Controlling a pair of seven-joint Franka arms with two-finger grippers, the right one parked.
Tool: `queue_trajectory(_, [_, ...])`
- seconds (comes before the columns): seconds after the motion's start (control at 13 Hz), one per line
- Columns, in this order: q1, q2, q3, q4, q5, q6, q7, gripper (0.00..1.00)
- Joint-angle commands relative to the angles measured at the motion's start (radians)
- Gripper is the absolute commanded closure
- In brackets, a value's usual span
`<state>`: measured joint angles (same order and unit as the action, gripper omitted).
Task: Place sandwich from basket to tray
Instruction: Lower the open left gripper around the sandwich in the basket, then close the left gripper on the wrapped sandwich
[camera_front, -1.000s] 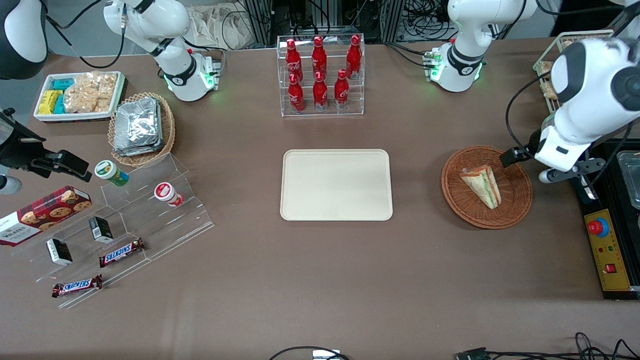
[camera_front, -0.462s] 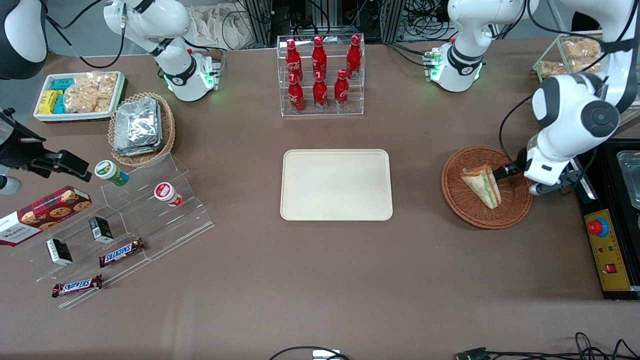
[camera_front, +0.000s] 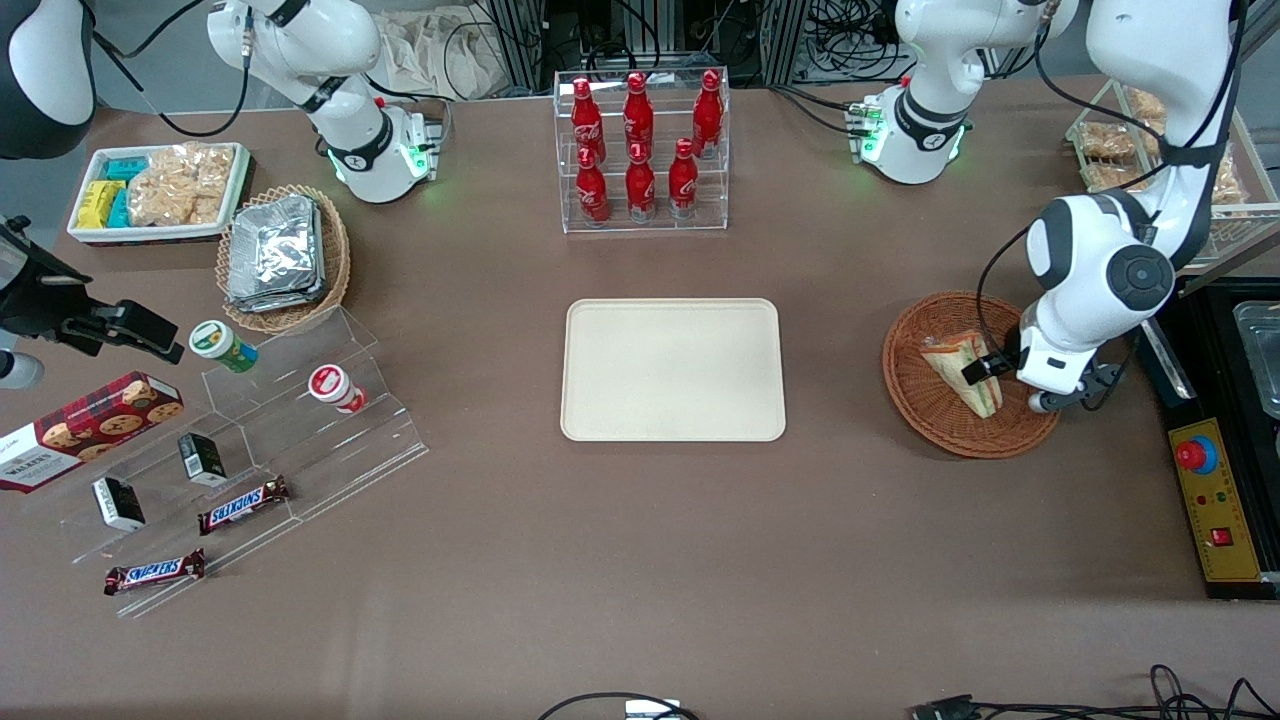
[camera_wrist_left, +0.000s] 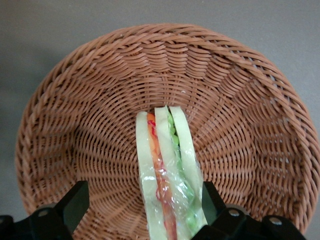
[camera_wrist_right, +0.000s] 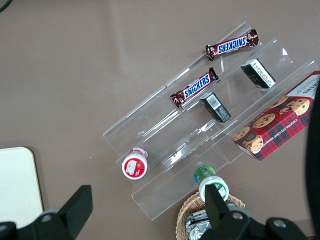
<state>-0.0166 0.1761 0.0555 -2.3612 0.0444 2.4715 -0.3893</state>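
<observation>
Red cola bottles (camera_front: 640, 150) stand in a clear rack; two Snickers bars (camera_front: 243, 504) lie on acrylic steps (camera_front: 250, 440).

You look down on a brown table (camera_front: 640, 560) under even light. Toward its farthest edge from the front camera you see metal frames (camera_front: 655, 30) and tangled black cables (camera_front: 840, 30); more cables (camera_front: 1180, 700) lie along the nearest edge.

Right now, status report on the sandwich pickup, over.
Claw open, low over the basket, fingers either side of the sandwich. Sandwich not yet gripped, lying in basket. Tray bare; nothing between basket and tray.
</observation>
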Motion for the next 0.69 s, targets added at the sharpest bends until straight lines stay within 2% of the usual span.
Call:
queue_trajectory(0.0, [-0.016,0.016,0.003,-0.004,-0.008,0.029,-0.055,0.0])
queue_trajectory(0.31, [-0.066,0.017,-0.002,-0.001,-0.006,0.024,-0.161,0.0])
queue_trajectory(0.62, [-0.077,0.016,-0.003,0.004,-0.006,0.018,-0.169,0.0])
